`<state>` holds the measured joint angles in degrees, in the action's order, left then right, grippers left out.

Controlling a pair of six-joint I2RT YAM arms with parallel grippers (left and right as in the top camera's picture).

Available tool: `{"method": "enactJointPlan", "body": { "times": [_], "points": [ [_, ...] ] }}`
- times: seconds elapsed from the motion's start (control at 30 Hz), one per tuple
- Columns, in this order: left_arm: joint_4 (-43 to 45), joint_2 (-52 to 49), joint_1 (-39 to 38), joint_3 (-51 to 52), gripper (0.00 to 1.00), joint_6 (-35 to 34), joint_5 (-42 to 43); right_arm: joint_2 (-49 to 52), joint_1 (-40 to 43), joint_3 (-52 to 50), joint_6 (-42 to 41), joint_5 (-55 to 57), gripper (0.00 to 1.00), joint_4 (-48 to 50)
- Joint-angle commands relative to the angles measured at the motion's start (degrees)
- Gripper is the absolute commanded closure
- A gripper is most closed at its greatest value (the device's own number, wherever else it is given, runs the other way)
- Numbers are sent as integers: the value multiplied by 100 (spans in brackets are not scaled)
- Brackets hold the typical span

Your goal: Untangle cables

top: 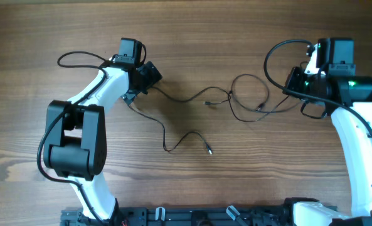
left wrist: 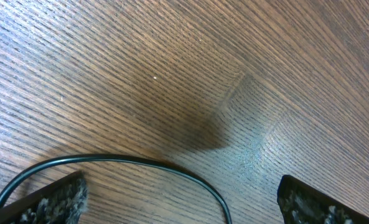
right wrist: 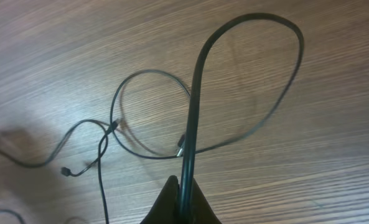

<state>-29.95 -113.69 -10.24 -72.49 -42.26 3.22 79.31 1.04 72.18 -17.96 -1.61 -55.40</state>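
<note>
From above, the cables [top: 180, 100] lie as loose thin black strands on the wooden surface [top: 192, 37], spread between the two tools. One strand runs from just beside the left tool [top: 145, 78] toward the middle. Another drops away from that tool, kinks and ends in a small plug [top: 209, 150]. A looped strand lies just beside the right tool [top: 297, 94] and reaches it. This view alone shows the whole spread, but it does not show how far either tool is open.

The left wrist view shows what the overhead cannot: the left tool [left wrist: 184, 202] stands wide, its fingers [left wrist: 53, 199] at the two lower corners, well apart and gripping nothing. A black strand [left wrist: 122, 160] arcs over the surface ahead of and between them. Whether it touches a finger I cannot tell.

In the right wrist view the right tool [right wrist: 181, 208] is pinched tight on a held strand [right wrist: 196, 81]. This strand rises straight from the fingertips, sweeps round in a large loop and comes back to cross itself just ahead of the tool. Further ahead and to the side lie a smaller loop and thin squiggly ends.
</note>
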Motion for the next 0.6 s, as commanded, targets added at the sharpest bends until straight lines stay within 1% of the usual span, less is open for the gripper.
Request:
{"method": "enactJointPlan", "body": {
  "times": [0.0, 0.03, 0.07, 0.1, 0.13, 0.17, 0.2, 0.23, 0.27, 0.3, 0.33, 0.43, 0.5, 0.57],
  "points": [
    [-83, -667, -63, 391, 0, 7, 332, 448, 76, 46, -1078, 1958, 96, -358],
    [-98, -667, -63, 391, 0, 9, 332, 553, 157, 46, -1572, 2496, 96, -529],
    [-131, -667, -63, 391, 0, 9, 330, 680, 326, 46, -1827, 2776, 96, -673],
    [-236, -667, -63, 391, 7, 13, 116, 831, 739, 46, -1742, 2426, 96, -675],
    [-330, -667, -50, 391, 14, 13, -310, 866, 942, 46, -1388, 1930, 96, -605],
    [-402, -667, -31, 391, 25, 13, -741, 874, 1054, 46, -876, 1290, 96, -494],
    [-442, -667, -9, 391, 32, 13, -1051, 876, 1084, 46, -332, 761, 96, -374],
    [-511, -667, 50, 391, 47, 280, -1436, 876, 1082, 46, -157, 756, 96, -260],
    [-592, -667, 120, 391, 59, 431, -1668, 876, 1084, 46, -177, 778, 96, -186],
    [-732, -667, 232, 391, 74, 457, -1943, 876, 1084, 46, -247, 697, 96, -79],
    [-841, -667, 376, 391, 79, 457, -2090, 876, 1084, 46, -348, 535, 96, -42],
    [-994, -667, 850, 391, 86, 455, -2129, 876, 1082, 46, -345, 98, 96, 15],
    [-1016, -667, 1202, 391, 90, 455, -1987, 879, 1082, 46, -105, -673, 96, 238],
    [-1010, -667, 1388, 391, 92, 455, -1537, 876, 1082, 46, 590, -1950, 96, 551]
  ]
}}
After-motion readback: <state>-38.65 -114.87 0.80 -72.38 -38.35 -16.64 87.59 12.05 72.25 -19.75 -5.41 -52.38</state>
